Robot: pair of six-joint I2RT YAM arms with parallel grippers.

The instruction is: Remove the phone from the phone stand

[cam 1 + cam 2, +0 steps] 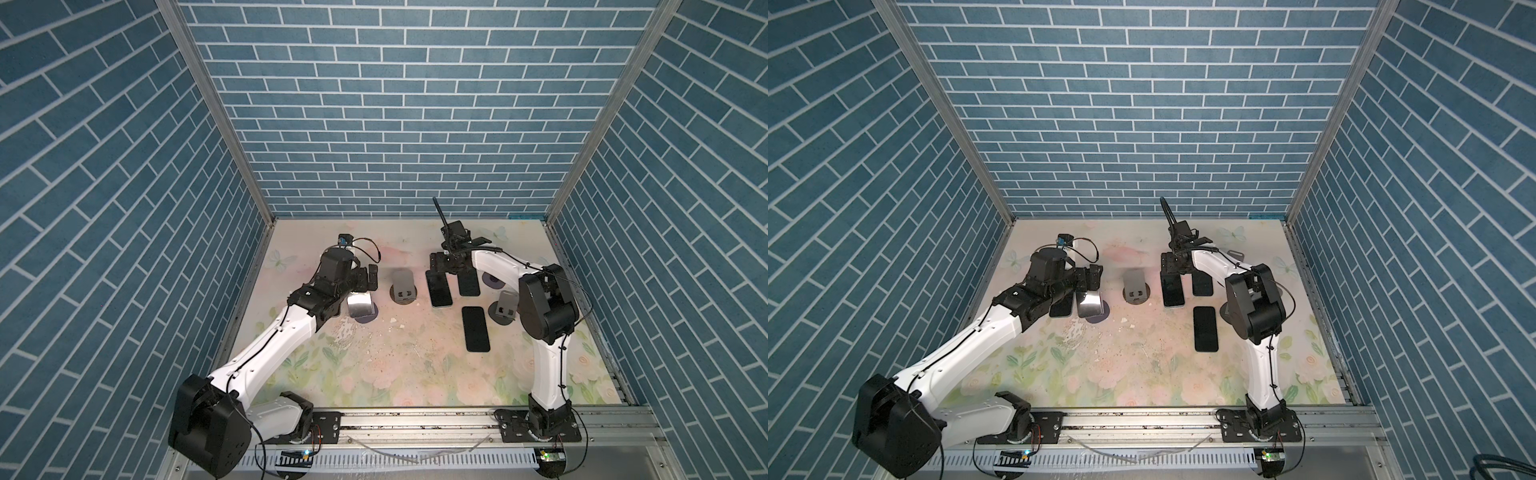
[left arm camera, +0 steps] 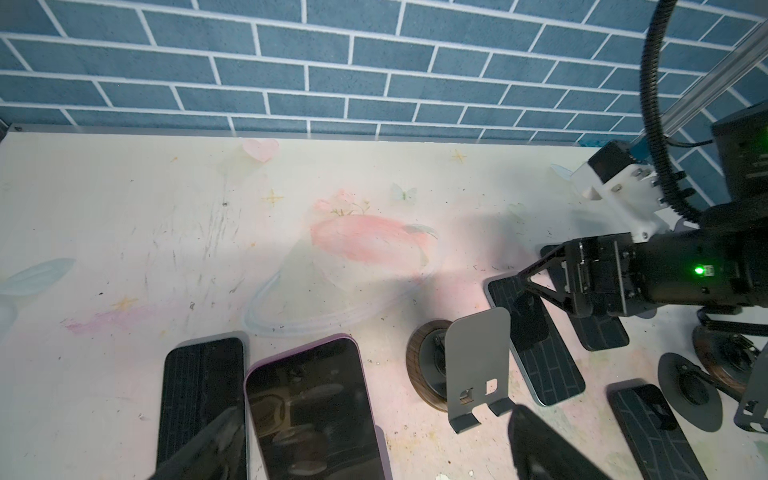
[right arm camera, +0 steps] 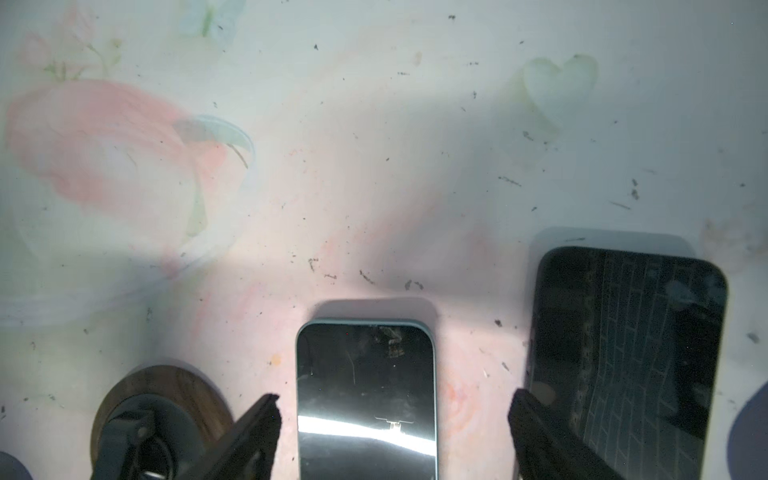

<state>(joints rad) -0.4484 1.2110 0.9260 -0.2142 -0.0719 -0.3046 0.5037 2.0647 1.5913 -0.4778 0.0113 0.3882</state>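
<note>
— How is the right gripper [image 3: 395,399] found?
— Its jaws are seen spread apart, with nothing clasped. The teal-cased phone [image 3: 365,395] is framed between them, and a gap is visible at either finger.
— Where is that phone placed?
— It is laid flat, screen up, on the floral table [image 1: 374,374]. It is off the grey phone stand [image 1: 402,286], which stands empty just beside it. A black phone [image 3: 623,353] is laid flat on its other side.
— What is noted of the left gripper [image 2: 374,415]?
— It is held wide open above a purple-edged phone [image 2: 311,407], with nothing grasped. In a top view that phone is seen tilted over a dark round base [image 1: 369,319]. It is not touched. A second black phone [image 2: 203,399] is laid just beside it.
</note>
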